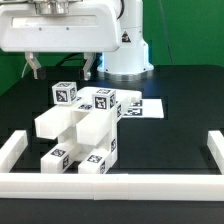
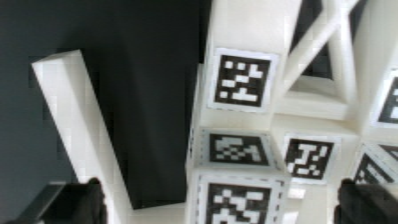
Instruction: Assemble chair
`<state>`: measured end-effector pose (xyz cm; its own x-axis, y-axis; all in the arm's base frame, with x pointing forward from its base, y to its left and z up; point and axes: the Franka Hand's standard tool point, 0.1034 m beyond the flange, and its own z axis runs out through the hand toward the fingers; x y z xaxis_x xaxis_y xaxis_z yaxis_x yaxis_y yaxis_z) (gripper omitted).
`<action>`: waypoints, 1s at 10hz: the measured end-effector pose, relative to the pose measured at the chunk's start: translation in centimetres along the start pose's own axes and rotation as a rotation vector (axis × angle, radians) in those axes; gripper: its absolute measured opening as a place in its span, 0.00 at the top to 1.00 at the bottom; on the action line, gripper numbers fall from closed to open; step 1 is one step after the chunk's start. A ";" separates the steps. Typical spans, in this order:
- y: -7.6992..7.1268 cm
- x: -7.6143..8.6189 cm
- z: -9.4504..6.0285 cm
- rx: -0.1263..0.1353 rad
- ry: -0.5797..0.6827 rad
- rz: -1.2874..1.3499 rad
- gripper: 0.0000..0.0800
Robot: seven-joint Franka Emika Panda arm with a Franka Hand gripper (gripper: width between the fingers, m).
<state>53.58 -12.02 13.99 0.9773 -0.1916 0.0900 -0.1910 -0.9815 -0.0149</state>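
Black worktop (image 1: pixel 180 125), white border bars (image 1: pixel 110 182) around it. I see the chair (image 1: pixel 80 130) near the front bar, on its side. Claw (image 1: pixel 62 68) hangs above it, spread wide, gripping nothing.

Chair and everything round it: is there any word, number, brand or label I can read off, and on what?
None readable.
The chair bears only black-and-white square tags: patterns, no letters or digits.
The marker board likewise shows only tags.
The arm's casing shows no legible brand.

Bright overhead light, low-res pics; glare on arm (image 1: pixel 75 25), soft shadows on worktop (image 1: pixel 175 115); wrist view blurry up close.
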 end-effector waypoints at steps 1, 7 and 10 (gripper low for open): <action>0.0 -0.1 0.2 -0.002 -0.003 -0.001 0.19; 0.2 0.0 0.8 -0.016 -0.010 0.012 0.19; 0.2 0.7 1.5 -0.040 0.012 0.024 0.20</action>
<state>54.40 -12.33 12.56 0.9714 -0.2148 0.1016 -0.2180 -0.9757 0.0222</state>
